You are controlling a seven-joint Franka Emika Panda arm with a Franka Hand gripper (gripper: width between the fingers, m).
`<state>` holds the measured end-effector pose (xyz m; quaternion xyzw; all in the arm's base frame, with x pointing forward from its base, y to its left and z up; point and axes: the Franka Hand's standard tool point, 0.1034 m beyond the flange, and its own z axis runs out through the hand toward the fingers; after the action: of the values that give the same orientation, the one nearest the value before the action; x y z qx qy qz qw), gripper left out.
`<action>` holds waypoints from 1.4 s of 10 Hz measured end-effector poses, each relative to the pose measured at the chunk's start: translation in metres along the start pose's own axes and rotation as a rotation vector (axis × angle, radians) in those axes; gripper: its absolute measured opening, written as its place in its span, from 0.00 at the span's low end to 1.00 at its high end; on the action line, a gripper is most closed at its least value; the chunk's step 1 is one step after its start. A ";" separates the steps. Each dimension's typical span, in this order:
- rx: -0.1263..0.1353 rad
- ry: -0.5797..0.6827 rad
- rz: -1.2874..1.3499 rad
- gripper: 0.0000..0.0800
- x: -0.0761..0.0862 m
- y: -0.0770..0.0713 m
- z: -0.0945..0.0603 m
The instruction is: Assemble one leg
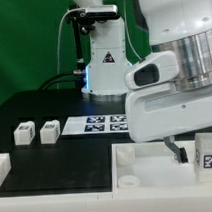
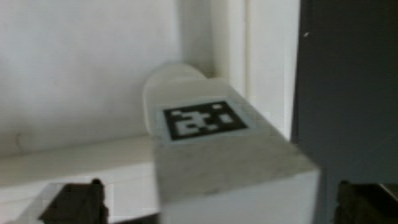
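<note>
Wrist view: stubby matte-white tagged leg [image 2: 222, 160]

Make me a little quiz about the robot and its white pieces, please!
1. How many small legs lie side by side on the black table, to the exterior view's left of the marker board?
2. In the wrist view, what is on the leg under the camera? A: a black-and-white square tag. B: a red star. C: nothing.
3. True or false: in the wrist view, the jaws stand apart, one on each side of that leg.

Key: 1: two. 2: A. 3: true.
</note>
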<state>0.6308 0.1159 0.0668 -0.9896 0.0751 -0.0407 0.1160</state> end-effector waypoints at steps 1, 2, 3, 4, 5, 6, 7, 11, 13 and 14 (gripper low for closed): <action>0.000 0.001 -0.002 0.66 0.001 0.001 0.000; 0.002 0.001 0.063 0.48 0.001 0.000 0.000; -0.001 0.000 0.149 0.48 0.000 0.002 0.000; -0.006 0.001 0.264 0.39 0.000 0.006 0.000; -0.007 0.001 0.346 0.39 0.000 0.006 0.001; -0.005 -0.005 0.464 0.39 -0.001 0.005 0.001; -0.007 -0.017 0.656 0.39 -0.003 0.004 0.001; 0.059 -0.088 1.285 0.38 -0.004 0.007 0.001; 0.060 -0.091 1.310 0.37 -0.004 0.006 0.002; 0.061 -0.090 1.271 0.37 -0.005 0.006 0.002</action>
<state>0.6256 0.1110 0.0634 -0.7487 0.6415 0.0755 0.1488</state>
